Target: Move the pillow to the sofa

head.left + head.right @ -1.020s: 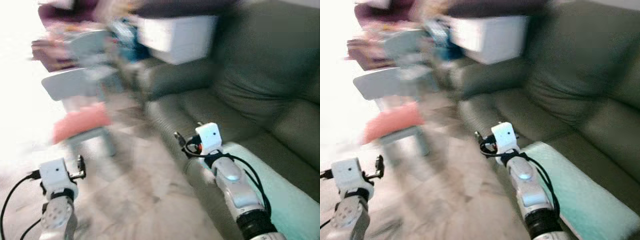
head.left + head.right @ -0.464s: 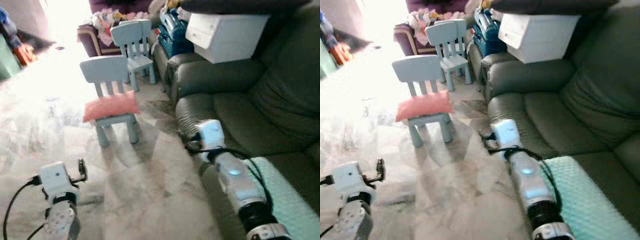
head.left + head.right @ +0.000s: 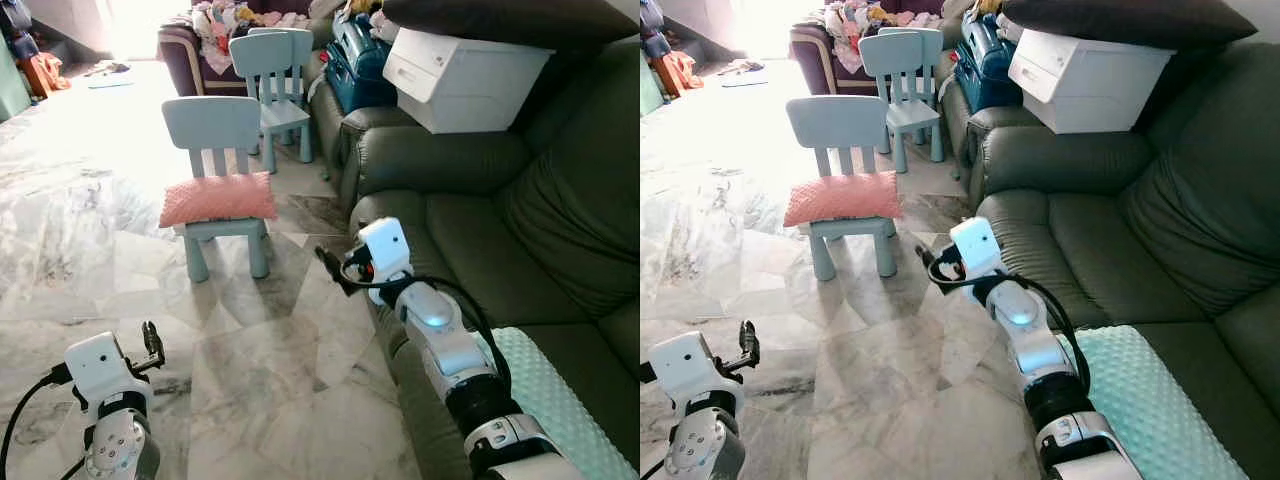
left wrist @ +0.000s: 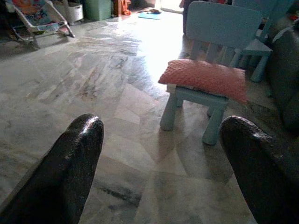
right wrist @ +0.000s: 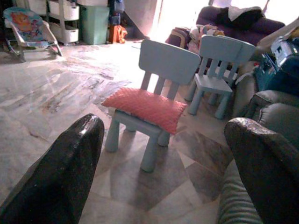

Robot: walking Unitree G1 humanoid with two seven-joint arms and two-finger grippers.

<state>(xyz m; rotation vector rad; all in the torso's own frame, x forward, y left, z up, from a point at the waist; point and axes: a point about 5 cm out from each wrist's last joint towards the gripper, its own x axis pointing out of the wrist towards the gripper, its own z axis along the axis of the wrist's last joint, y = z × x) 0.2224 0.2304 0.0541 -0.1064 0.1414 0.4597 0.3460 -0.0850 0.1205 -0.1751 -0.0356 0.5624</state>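
— Where's the pillow (image 3: 218, 198)?
— Lying flat across a small pale-blue chair (image 3: 214, 130), a pink, nubbly rectangle overhanging both sides.
— And the sofa (image 3: 470, 230)?
— Dark green, just beside the chair.

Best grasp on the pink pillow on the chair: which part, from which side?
Grip the pink pillow by its front long edge, which overhangs the seat of the light blue chair. Probably come from the front with the open right pincer: the backrest blocks the rear, and the pillow lies flat.
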